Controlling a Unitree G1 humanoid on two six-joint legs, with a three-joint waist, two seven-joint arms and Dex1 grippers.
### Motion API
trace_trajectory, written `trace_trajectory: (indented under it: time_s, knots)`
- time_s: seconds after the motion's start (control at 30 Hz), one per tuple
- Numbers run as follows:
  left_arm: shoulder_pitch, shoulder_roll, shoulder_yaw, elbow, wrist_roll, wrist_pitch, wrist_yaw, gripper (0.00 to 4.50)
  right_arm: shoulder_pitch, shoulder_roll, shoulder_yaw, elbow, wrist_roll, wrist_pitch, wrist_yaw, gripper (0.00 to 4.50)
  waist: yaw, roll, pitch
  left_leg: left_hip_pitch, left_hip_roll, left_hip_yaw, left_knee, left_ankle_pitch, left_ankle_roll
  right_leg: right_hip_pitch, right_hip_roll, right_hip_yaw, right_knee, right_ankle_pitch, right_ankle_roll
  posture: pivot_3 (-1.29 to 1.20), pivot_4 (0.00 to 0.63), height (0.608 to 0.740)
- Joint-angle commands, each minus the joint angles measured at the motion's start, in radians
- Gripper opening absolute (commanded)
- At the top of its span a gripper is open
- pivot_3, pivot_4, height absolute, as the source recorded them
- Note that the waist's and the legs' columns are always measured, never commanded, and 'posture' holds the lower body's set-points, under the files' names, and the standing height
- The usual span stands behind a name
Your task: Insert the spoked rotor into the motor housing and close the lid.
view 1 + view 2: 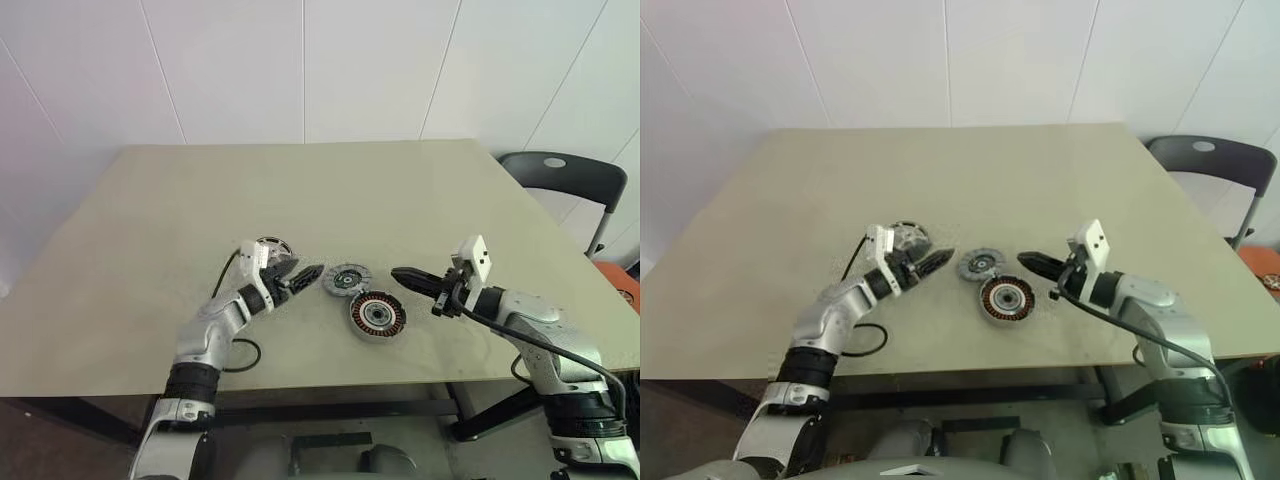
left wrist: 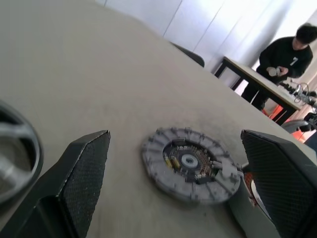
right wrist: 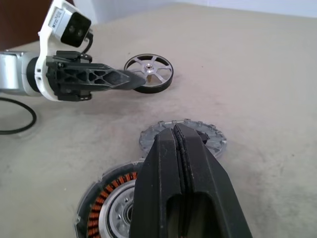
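Tabletop [image 1: 300, 180] carries three round parts near the middle of its front edge. The motor housing [image 1: 377, 316] lies closest to that edge, with the lid [image 1: 347, 279] flat just behind it, touching or nearly so. The spoked rotor [image 3: 148, 73] sits further toward the left edge. The left end effector [image 1: 306, 276] hovers empty, fingers spread wide. The right end effector [image 1: 408, 279] is clamped closed on nothing.
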Motion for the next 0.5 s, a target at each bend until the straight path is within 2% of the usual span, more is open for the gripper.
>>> trace_trajectory:
  time_s: [0.03,0.13,0.2,0.3,0.4,0.5]
  knots:
    - [-0.033,-0.011,0.110,-0.104,-0.139,0.155,0.112,4.50,-0.013,-0.032,-0.042,-0.025,0.019,-0.019,0.027,0.01,-0.001,0.000,0.000,0.000,0.000,0.000,0.000,0.000,0.000,0.000,0.000,0.000,0.000,0.000,0.000,0.00,0.000,0.740]
    - [-0.045,-0.009,0.144,-0.206,-0.214,0.211,0.135,4.50,-0.014,-0.038,-0.044,-0.012,0.016,-0.023,0.033,0.01,-0.002,0.000,0.000,0.000,0.000,0.000,0.000,0.000,0.000,0.000,0.000,0.000,0.000,0.000,0.000,0.00,0.000,0.740]
    - [-0.069,-0.027,0.188,-0.280,-0.313,0.227,0.137,4.50,-0.014,-0.031,-0.038,-0.008,0.010,-0.026,0.031,0.01,-0.001,0.000,0.000,0.000,0.000,0.000,0.000,0.000,0.000,0.000,0.000,0.000,0.000,0.000,0.000,0.00,0.000,0.740]
    - [-0.089,-0.054,0.255,-0.296,-0.373,0.199,0.204,4.50,-0.013,-0.019,-0.024,-0.007,0.000,-0.029,0.026,0.01,-0.001,0.000,0.000,0.000,0.000,0.000,-0.001,0.000,0.000,0.000,0.000,0.001,-0.001,0.000,0.000,0.00,0.000,0.740]
    - [-0.094,-0.064,0.298,-0.245,-0.309,0.088,0.291,4.50,-0.011,-0.017,-0.017,-0.005,-0.007,-0.033,0.027,0.01,-0.004,0.001,0.000,0.000,0.000,0.000,-0.001,0.000,0.000,0.001,0.000,0.001,-0.001,0.000,0.000,0.00,0.000,0.740]
    - [-0.122,-0.068,0.347,-0.097,-0.192,-0.088,0.442,4.50,-0.015,-0.014,-0.015,0.005,-0.011,-0.039,0.023,0.01,0.000,0.001,0.000,0.001,0.000,0.000,-0.001,0.000,0.000,0.001,0.000,0.001,-0.001,0.000,0.000,0.00,0.000,0.740]
